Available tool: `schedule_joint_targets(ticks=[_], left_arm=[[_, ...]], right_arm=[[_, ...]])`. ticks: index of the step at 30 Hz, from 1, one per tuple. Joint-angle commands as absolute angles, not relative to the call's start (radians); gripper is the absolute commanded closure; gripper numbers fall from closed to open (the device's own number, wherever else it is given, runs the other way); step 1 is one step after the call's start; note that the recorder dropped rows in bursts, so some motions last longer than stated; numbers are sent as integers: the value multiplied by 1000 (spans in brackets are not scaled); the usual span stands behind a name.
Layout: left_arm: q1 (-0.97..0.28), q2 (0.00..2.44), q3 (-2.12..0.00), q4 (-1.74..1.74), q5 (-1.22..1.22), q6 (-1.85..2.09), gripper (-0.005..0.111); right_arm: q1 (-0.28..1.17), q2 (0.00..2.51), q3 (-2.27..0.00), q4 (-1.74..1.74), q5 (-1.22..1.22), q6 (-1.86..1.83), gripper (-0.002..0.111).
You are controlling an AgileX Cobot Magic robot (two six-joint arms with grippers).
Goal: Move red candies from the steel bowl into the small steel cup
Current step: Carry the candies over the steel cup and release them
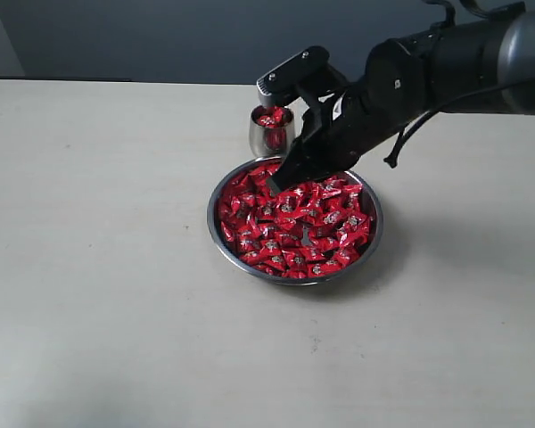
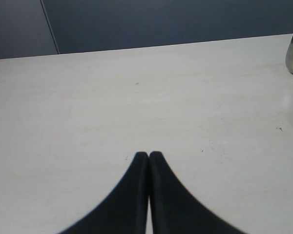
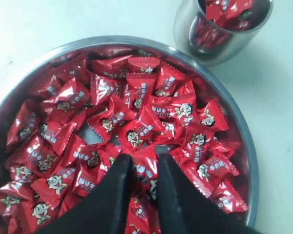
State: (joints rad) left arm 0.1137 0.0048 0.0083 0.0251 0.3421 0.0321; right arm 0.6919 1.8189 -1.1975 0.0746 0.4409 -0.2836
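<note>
While this pick is in hand, my right gripper: jaws narrowed on one wrapper among the red candies, tips raised above the pile. I judge a straight, slow lift best, lest the glossy foil slip or drag neighbours out.
Steel bowl: wide, shallow, mirror-bright, heaped.
Small steel cup: rounded tumbler just beside the bowl's rim, candies inside; narrow mouth, so I centre before release.
Left gripper: closed, empty, over the table.

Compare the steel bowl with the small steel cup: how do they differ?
The steel bowl is wide and shallow; the small steel cup is narrow and taller-sided. The bowl holds many red candies; the cup only a few. Both are shiny steel, upright.
</note>
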Motion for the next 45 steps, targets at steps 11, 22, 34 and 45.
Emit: schedule_joint_targets(ticks=[11, 22, 34, 45], left_arm=[[108, 0, 0, 27, 337, 29, 106], [108, 0, 0, 27, 337, 29, 106], [108, 0, 0, 27, 337, 29, 106], [108, 0, 0, 27, 337, 29, 106]], right_arm=[[687, 1885, -1439, 103, 414, -287, 108], [589, 2266, -1912, 173, 652, -287, 108], [587, 2366, -1977, 184, 595, -287, 108], [576, 2366, -1977, 162, 649, -287, 78]])
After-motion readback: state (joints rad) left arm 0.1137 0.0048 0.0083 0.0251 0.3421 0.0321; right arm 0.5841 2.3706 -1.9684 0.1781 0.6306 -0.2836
